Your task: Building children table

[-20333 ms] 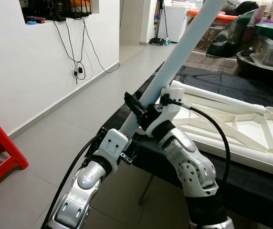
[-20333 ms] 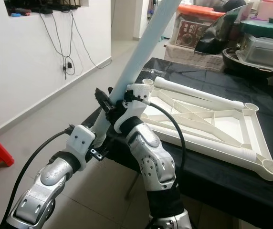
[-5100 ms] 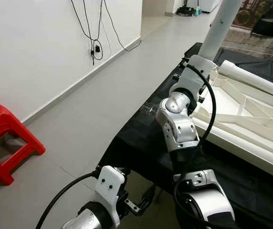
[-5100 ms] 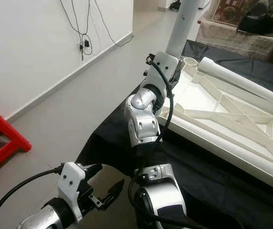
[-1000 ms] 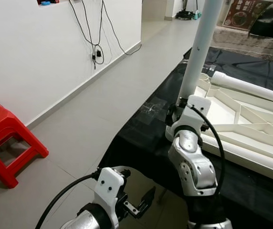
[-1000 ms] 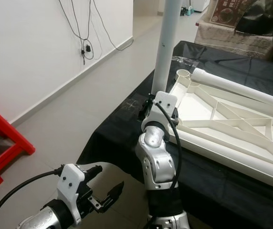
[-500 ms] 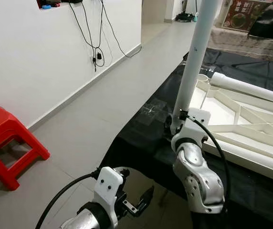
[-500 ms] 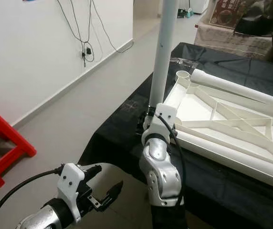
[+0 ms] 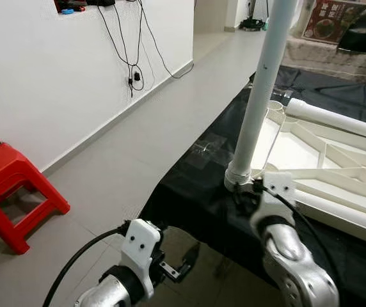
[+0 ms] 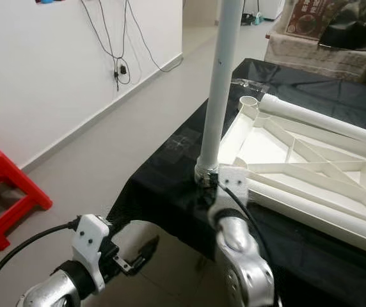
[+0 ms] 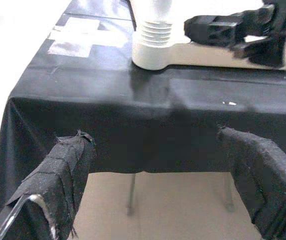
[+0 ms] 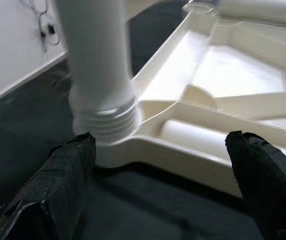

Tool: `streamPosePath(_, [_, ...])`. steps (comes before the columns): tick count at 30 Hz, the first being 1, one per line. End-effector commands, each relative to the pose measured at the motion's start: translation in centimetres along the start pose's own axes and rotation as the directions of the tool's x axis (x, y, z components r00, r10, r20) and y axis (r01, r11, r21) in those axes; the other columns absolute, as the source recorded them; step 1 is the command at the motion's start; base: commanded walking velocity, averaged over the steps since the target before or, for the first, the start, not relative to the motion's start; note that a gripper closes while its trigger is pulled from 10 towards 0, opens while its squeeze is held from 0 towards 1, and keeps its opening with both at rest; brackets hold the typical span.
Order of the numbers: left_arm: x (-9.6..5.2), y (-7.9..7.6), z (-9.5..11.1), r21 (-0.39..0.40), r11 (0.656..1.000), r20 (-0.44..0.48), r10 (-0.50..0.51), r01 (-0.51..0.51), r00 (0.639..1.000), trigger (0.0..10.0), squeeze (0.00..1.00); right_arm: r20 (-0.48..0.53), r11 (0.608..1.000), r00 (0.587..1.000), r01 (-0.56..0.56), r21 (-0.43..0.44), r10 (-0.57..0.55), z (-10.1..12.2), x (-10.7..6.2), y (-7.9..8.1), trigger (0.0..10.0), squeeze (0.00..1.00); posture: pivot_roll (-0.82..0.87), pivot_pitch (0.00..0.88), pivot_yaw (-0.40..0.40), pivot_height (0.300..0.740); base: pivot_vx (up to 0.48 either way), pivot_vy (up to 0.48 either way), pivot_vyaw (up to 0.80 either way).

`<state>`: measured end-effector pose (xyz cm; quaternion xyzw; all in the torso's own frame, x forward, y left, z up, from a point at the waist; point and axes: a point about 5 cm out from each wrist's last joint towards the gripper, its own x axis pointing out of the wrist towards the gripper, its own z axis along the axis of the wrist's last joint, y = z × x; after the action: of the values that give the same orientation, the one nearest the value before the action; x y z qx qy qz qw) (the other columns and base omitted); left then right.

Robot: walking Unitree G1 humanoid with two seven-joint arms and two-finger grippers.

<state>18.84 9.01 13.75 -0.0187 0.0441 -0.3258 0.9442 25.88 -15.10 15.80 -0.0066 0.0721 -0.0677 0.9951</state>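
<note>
Table leg (image 9: 263, 96) is seen standing upright in the corner socket of the upturned white tabletop (image 9: 336, 160), on the black-draped desk (image 9: 196, 192). Right gripper (image 12: 163, 175), fingers spread, is held just beside the threaded collar. Left gripper (image 11: 168, 185) hangs spread at seven o'clock, just off the near desk edge. Light, stiff, smooth plastic is judged; a low grip near the collar looks best.
</note>
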Motion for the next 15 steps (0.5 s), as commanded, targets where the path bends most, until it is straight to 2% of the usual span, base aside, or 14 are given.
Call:
streamPosePath(1, [-0.1,0.3,-0.4,0.012,1.0,-0.019,0.02,-0.02,1.0,10.0,0.0,0.017,1.0,1.0,-0.004,0.009,0.004,0.2,-0.3,-0.2,10.0,0.0,0.19,0.082,0.013,0.74,0.0,0.0,0.0])
streamPosePath(2, [-0.1,0.3,-0.4,0.012,1.0,-0.019,0.02,-0.02,1.0,10.0,0.0,0.017,1.0,1.0,-0.004,0.009,0.004,0.2,-0.3,-0.2,10.0,0.0,0.19,0.082,0.013,0.74,0.0,0.0,0.0])
streamPosePath(3, [-0.1,0.8,-0.5,0.02,0.997,-0.02,0.073,-0.073,0.997,10.0,0.0,0.024,1.0,1.0,-0.001,-0.028,0.001,-0.2,-0.4,-0.5,10.0,0.0,0.19,0.051,0.009,0.74,0.0,0.0,0.0])
streamPosePath(5, [0.0,1.4,-0.6,0.036,0.991,-0.019,0.133,-0.132,0.991,10.0,0.0,0.013,0.999,1.0,-0.002,-0.04,0.003,-1.0,-0.8,-0.6,10.0,0.0,0.19,0.035,0.013,0.74,0.0,0.0,-0.78])
streamPosePath(7, [0.0,1.5,-1.0,0.011,0.987,-0.028,0.163,-0.162,0.986,10.0,0.0,0.008,0.999,0.999,-0.034,-0.027,0.034,-1.4,-0.9,0.2,10.0,0.0,0.19,0.014,0.013,0.74,0.0,0.0,-0.78])
streamPosePath(12, [0.2,1.8,-1.4,0.017,0.981,-0.033,0.193,-0.193,0.981,10.0,0.0,0.006,0.998,0.998,-0.061,-0.026,0.061,-1.9,-0.8,1.0,10.0,0.0,0.19,0.0,0.013,0.74,0.0,0.0,-0.78])
streamPosePath(15, [0.6,2.2,-1.8,0.03,0.977,-0.046,0.211,-0.21,0.976,10.0,0.0,-0.013,0.992,0.993,-0.117,-0.037,0.117,-2.7,-0.5,2.0,10.0,0.0,0.2,0.0,0.003,0.74,0.0,0.0,-0.79])
